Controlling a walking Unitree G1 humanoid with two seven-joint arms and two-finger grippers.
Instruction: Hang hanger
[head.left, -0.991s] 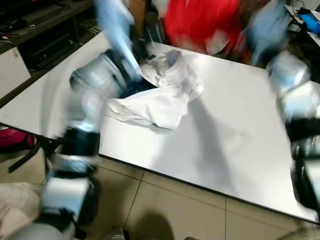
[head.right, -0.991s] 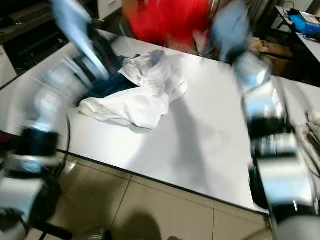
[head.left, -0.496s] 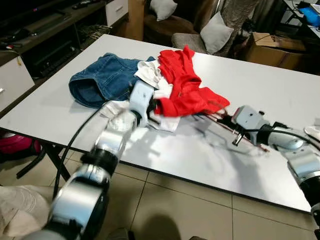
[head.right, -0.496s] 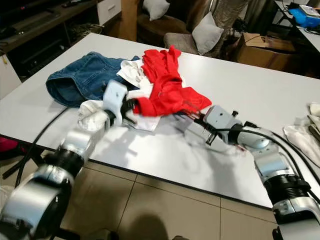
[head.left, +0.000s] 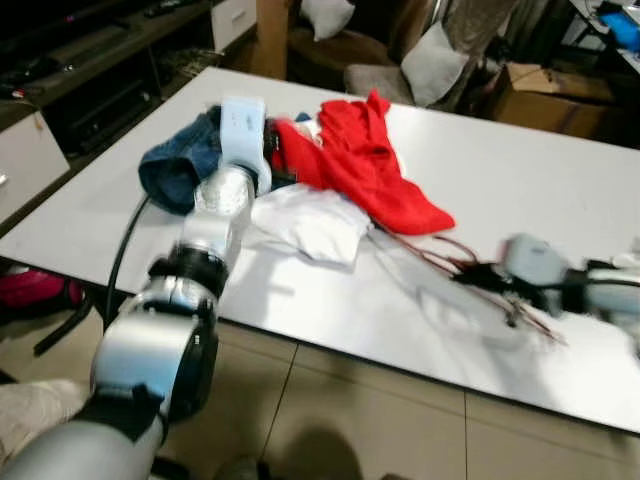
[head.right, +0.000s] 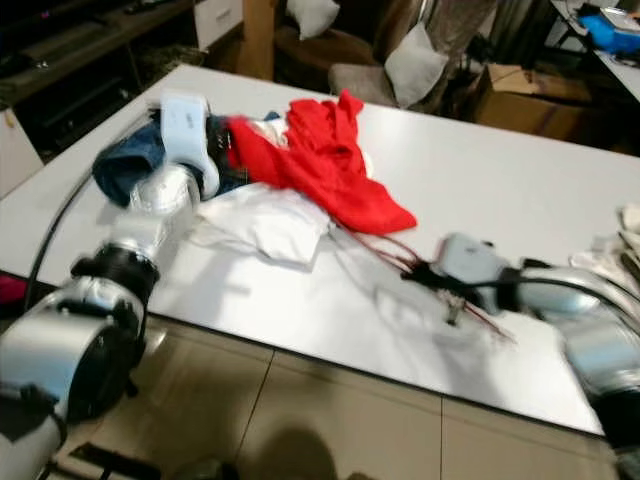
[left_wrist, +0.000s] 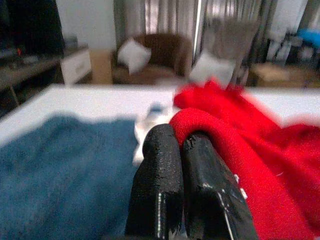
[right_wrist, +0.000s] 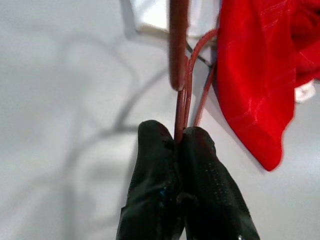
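Observation:
A dark red wire hanger (head.left: 447, 257) lies on the white table (head.left: 520, 150), its middle pinched in my right gripper (right_wrist: 179, 131), which is shut on the wires low over the tabletop at the right. A red garment (head.left: 365, 165) lies stretched across the table's middle. My left gripper (left_wrist: 178, 134) is shut on its rolled edge at the far left, above the blue jeans (head.left: 172, 165). Part of the hanger runs under the red garment's lower tip. A crumpled white cloth (head.left: 313, 220) lies beside it.
More cloth (head.right: 625, 235) lies at the table's right edge. Behind the table stand a cardboard box (head.left: 545, 85) and a brown armchair with cushions (head.left: 425, 60). A dark cabinet (head.left: 90, 70) runs along the left. Tiled floor (head.left: 330, 420) lies below the near edge.
My left gripper has moved back and to the left, pulling the red garment's edge with it. The right gripper has slid right, drawing the hanger out from under the garment.

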